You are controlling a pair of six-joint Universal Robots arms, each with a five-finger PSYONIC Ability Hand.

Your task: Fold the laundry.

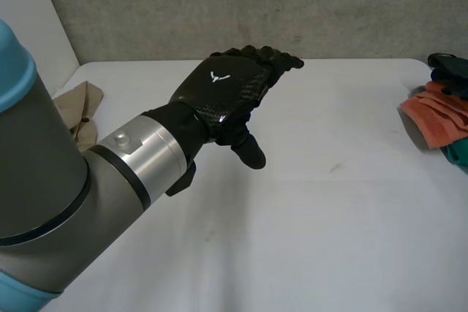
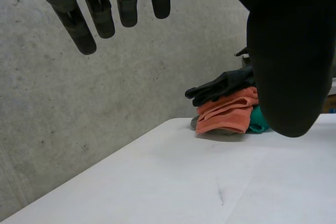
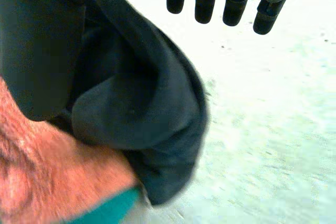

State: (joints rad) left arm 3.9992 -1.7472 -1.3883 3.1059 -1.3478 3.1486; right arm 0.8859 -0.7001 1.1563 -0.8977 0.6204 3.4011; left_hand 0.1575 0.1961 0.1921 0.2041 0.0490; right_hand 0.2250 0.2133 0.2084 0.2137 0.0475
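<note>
Under the straight-fingered right hand [image 3: 37, 51] lies the laundry pile [image 2: 226, 115] — left hand [image 1: 223, 93], splayed, well apart.

table [image 1: 329, 217] middle open, laundry pile [image 1: 436, 116] at right

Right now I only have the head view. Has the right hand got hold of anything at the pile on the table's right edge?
Observer: No. The right wrist view shows the right hand with its fingers straight, pinching nothing.
Operator: What's under it?
Observer: A bunched dark grey cloth under the palm, lying on the orange cloth.
Operator: Left hand's palm side is hidden from me. Empty?
Observer: Yes. In the left wrist view the left hand has straight fingers and nothing in them.
</note>
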